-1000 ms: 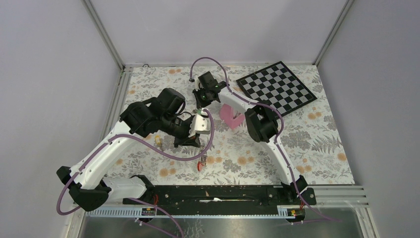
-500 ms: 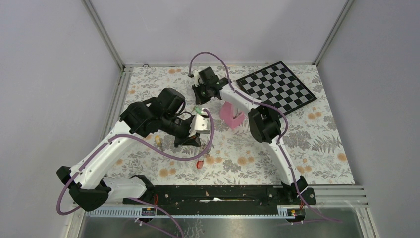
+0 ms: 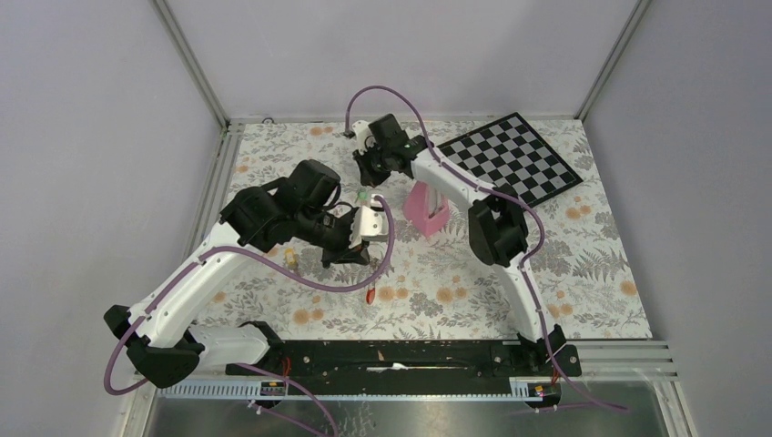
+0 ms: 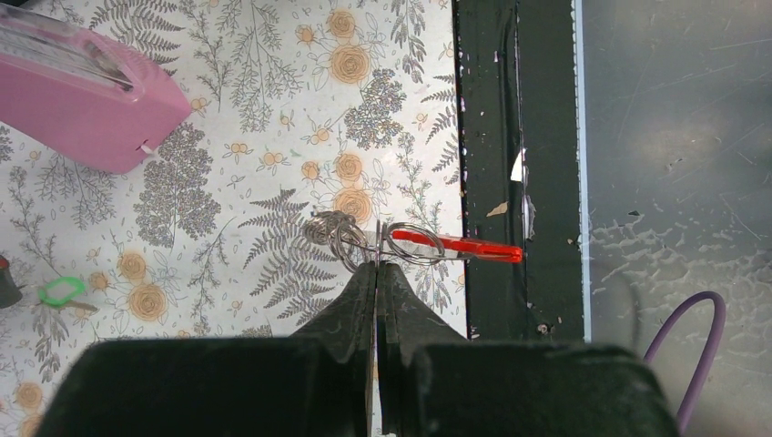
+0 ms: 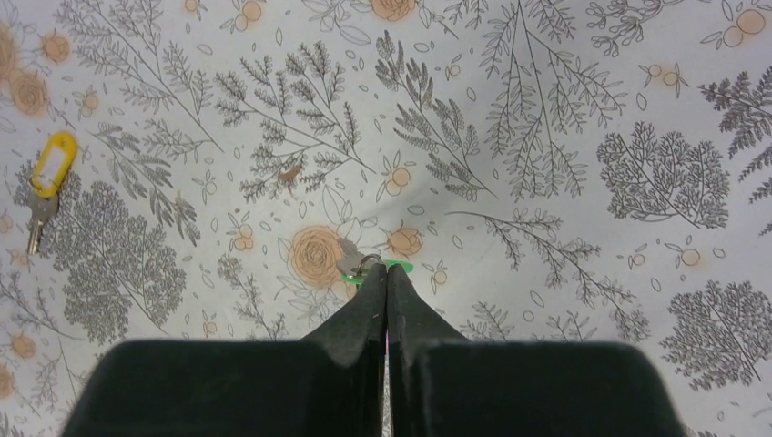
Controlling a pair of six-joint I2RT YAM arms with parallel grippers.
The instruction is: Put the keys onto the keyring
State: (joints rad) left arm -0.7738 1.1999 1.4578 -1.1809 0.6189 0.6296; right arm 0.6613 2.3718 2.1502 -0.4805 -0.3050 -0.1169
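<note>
My left gripper (image 3: 363,269) is shut on the keyring (image 4: 344,238), a bunch of silver wire loops with a red bar-shaped tag (image 4: 460,246) hanging off it. It holds the ring above the table near the front rail; the red tag shows in the top view (image 3: 371,293). My right gripper (image 3: 366,188) is shut on a key with a green tag (image 5: 371,267), pinched at the fingertips low over the table. The green tag also shows in the left wrist view (image 4: 58,291). A key with a yellow tag (image 5: 50,167) lies flat on the table left of the left gripper.
A pink metronome-shaped pyramid (image 3: 425,211) stands mid-table under the right forearm and shows in the left wrist view (image 4: 82,86). A checkerboard (image 3: 508,162) lies at the back right. The black front rail (image 4: 514,137) runs along the near edge.
The right wrist has swung toward the back of the table, with the green-tagged key shifting slightly that way. The left gripper with the keyring has hardly moved.
</note>
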